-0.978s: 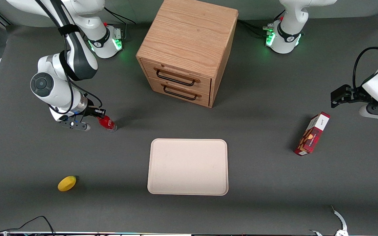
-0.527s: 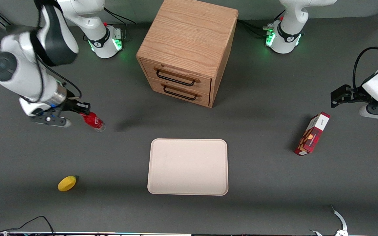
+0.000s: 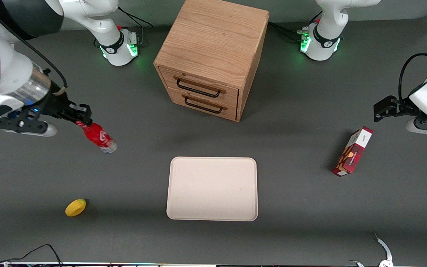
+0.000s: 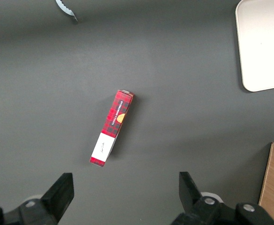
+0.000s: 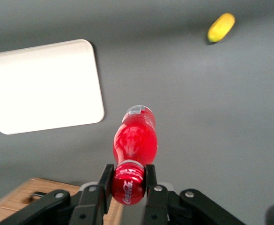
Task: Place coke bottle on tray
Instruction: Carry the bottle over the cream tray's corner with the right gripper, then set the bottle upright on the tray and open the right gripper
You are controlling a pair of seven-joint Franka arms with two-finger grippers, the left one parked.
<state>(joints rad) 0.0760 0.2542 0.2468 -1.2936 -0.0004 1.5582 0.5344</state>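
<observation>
I am in the carry step: the pick looks done and the placing is not, so my next move calls for a sideways travel toward the middle of the table, then a descent that brings the clear base down onto the bare tray floor before I let go.

Nearest the front camera, a small yellow fruit-shaped thing [image 3: 75, 207] lies close to the table's front edge at my working end. The cream tray [image 3: 212, 188] sits flat near the middle of the front edge, nothing on it.

Farther in, and well apart from the tray toward my end of the table, my gripper [image 3: 81, 119] hangs above the grey surface with its fingers [image 5: 151, 180] clamped on the red cap and neck of the coke bottle [image 3: 99, 138]. The bottle hangs nearly upright — cap up in my grip, clear base [image 5: 139, 111] pointing down. In the front view its base stands clear of the table, so I judge it airborne. Because it hangs nearly straight, it should want no righting before the base meets the tray.

Farthest, the wooden two-drawer cabinet [image 3: 212, 59] stands by the table's back edge.
</observation>
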